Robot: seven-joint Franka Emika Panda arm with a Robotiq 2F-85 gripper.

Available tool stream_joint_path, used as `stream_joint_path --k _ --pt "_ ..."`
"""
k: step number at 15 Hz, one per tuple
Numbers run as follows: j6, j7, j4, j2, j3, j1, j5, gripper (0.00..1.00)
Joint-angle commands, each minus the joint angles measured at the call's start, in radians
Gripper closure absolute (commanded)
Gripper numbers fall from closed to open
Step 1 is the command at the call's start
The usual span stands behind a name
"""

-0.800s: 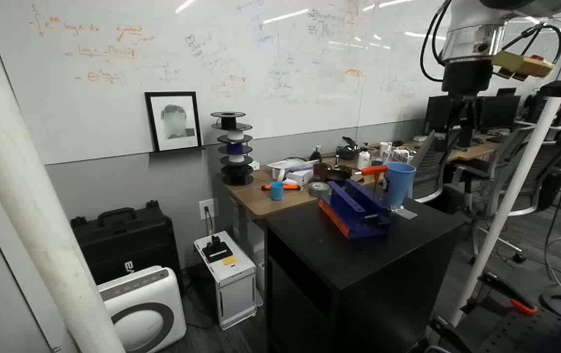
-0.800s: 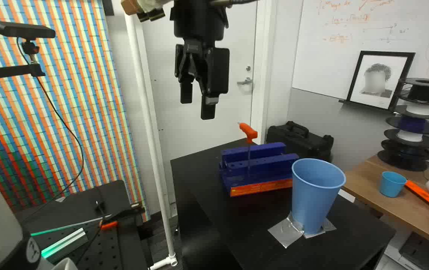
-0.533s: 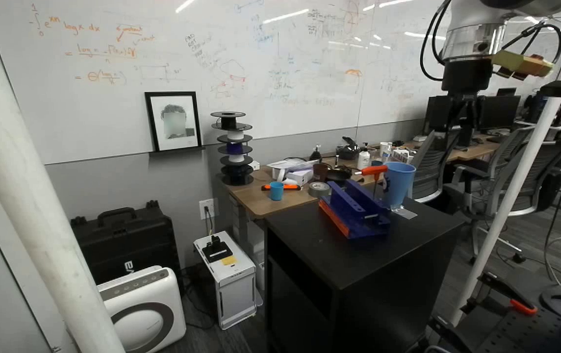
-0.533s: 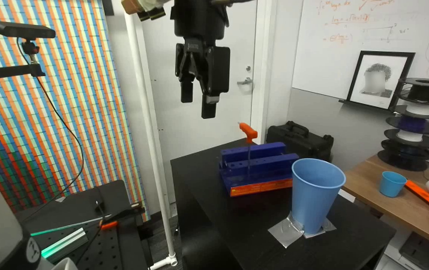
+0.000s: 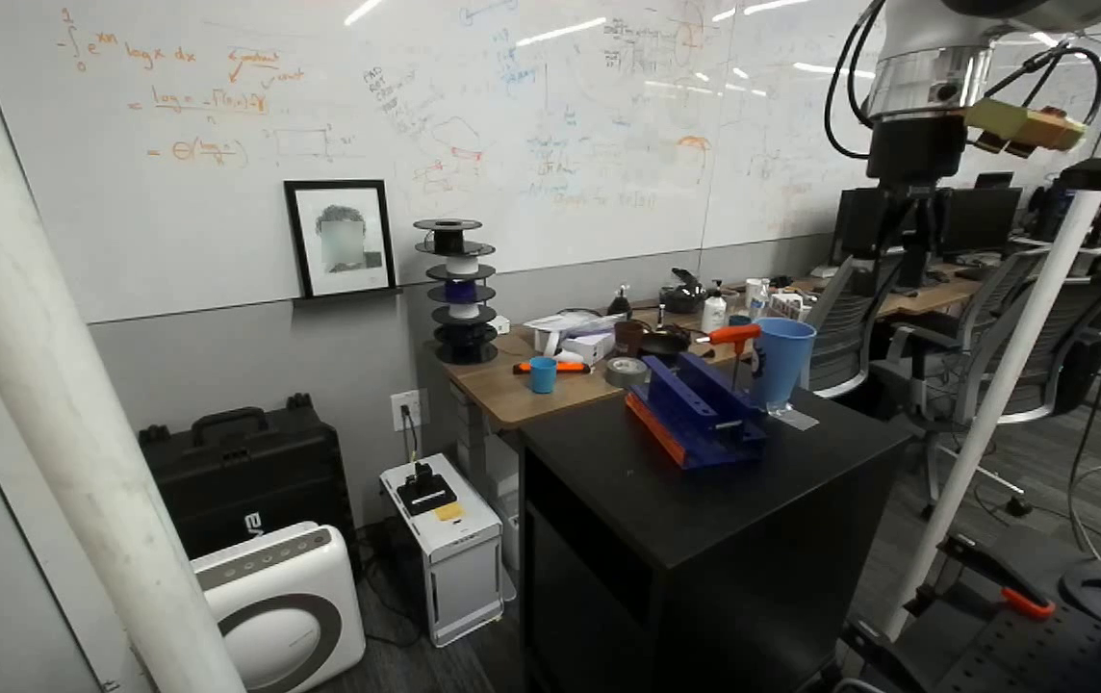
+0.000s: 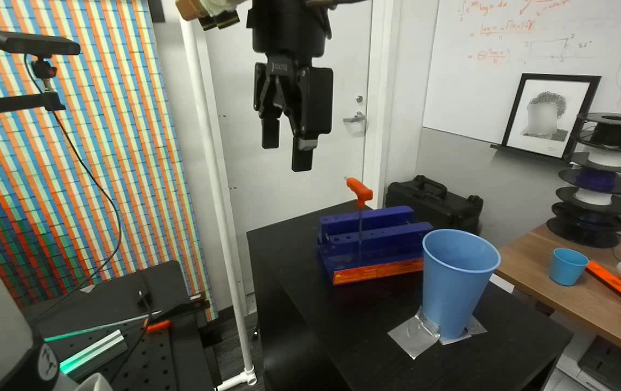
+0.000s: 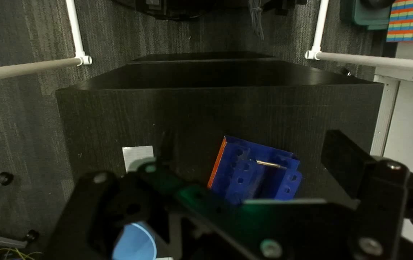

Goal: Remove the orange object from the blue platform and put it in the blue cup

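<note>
Orange, right there in an exterior view: the small orange-handled tool stood up on its thin shaft from the dark blue, low, blocky platform, twin rails and all. And up high, clear of it, hung the black two-fingered gripper, pointing down, fingers well parted, the white door showing through the gap! Nearer the camera, the light blue, tapered plastic cup stood upright near the platform, silver tape at its foot, on the black bench.

In an exterior view, the brown wooden desk spread behind the bench, carrying a short bright blue cup, a roll of grey tape and a tall stack of spools; from there the tool's handle lined up with the light blue cup's rim.

Then the wrist view, looking down: the fingers stood wide on either side, the platform lay below and between, and part of the light blue cup peeped past the gripper's blurred, dark linkage.
</note>
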Motion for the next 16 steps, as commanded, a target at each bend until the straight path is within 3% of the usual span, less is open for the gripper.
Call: stream_joint_path --k 1,3,9,12,16 --pt "-0.002 0.001 0.001 0.0 -0.001 0.001 0.0 0.0" --pt "-0.009 -0.02 0.014 0.015 -0.007 0.004 -0.003 0.0" --pt "-0.116 -0.306 0.178 0.197 -0.05 0.029 -0.057 0.0" --pt "-0.147 -0.404 0.281 0.305 -0.037 0.027 -0.143 0.0" --pt "-0.031 -0.365 0.383 0.428 -0.01 0.026 -0.237 0.0"
